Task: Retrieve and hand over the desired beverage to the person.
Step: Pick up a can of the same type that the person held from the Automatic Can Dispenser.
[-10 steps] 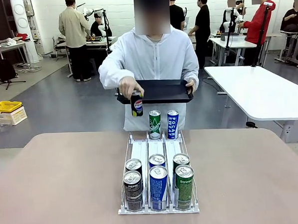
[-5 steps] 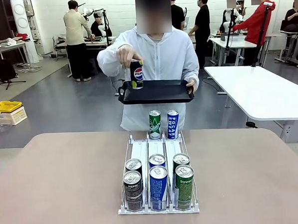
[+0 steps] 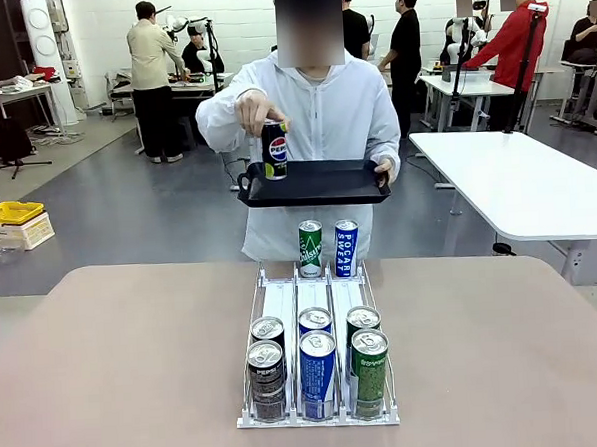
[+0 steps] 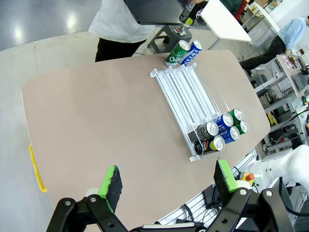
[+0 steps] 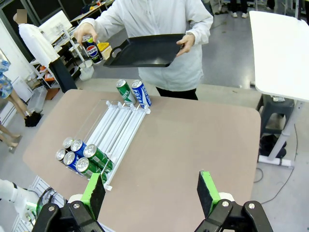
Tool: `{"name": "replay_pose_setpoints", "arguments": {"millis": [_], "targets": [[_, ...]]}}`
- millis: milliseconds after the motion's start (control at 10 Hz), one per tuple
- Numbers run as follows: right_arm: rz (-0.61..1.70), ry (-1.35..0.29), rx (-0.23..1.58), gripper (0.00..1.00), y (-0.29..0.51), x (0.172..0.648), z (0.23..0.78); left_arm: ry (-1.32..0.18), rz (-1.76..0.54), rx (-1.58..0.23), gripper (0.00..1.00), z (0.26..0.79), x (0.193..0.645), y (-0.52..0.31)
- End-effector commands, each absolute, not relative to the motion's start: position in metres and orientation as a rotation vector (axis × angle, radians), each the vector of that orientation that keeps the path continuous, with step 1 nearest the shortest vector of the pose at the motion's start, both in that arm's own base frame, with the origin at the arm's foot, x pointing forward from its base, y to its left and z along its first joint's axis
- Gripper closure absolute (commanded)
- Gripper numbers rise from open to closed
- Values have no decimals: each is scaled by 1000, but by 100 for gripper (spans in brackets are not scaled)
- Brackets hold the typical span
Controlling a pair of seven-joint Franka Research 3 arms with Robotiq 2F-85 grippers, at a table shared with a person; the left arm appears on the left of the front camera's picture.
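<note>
Left claw (image 4: 168, 176) open, green pads spread wide, nothing between them, high over the surface (image 3: 106, 374). Right claw (image 5: 150, 188) likewise open and empty, above the near edge.

Surface: tan, rounded corners.

Person (image 3: 313, 113): white hooded zip jacket, standing at the far side, behind the surface's edge.

Tray (image 3: 321, 182): black, shallow, held level at waist height. One hand (image 3: 382, 167) grips its edge.

Rack (image 3: 282, 299): clear plastic, three lanes, running from the near side toward the person. Middle stretch of the lanes bare.

Cans, near end of rack, two deep per lane:
- left lane: two black cans (image 3: 267, 380), front one reads "PEPSI"
- centre lane: two blue cans (image 3: 318, 373), print not legible
- right lane: two green cans (image 3: 368, 372), print not legible

Far end of rack: green can (image 3: 310, 248), white script too small to read; just beside it blue can (image 3: 346, 248) reading "POCARI SWEAT".

Pepsi can (image 3: 274, 150): black, round logo, upright, gripped from above by the person's other hand (image 3: 254, 108) at the tray's corner. Cannot tell whether it touches the tray.
</note>
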State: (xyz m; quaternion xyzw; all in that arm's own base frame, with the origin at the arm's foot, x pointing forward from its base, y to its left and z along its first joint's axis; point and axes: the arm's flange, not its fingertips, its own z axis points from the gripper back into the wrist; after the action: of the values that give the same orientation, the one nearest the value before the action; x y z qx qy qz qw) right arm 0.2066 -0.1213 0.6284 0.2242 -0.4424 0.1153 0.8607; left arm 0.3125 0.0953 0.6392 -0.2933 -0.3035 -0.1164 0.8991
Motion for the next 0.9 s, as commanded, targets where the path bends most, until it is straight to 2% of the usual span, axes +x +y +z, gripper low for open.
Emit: {"name": "replay_pose_setpoints", "arguments": {"millis": [0,800], "targets": [[238,-929,475,0,-122,207,626,-632,-248,-610,0,641,312,95],[238,-929,475,0,-122,207,626,-632,-248,-610,0,641,312,95]]}}
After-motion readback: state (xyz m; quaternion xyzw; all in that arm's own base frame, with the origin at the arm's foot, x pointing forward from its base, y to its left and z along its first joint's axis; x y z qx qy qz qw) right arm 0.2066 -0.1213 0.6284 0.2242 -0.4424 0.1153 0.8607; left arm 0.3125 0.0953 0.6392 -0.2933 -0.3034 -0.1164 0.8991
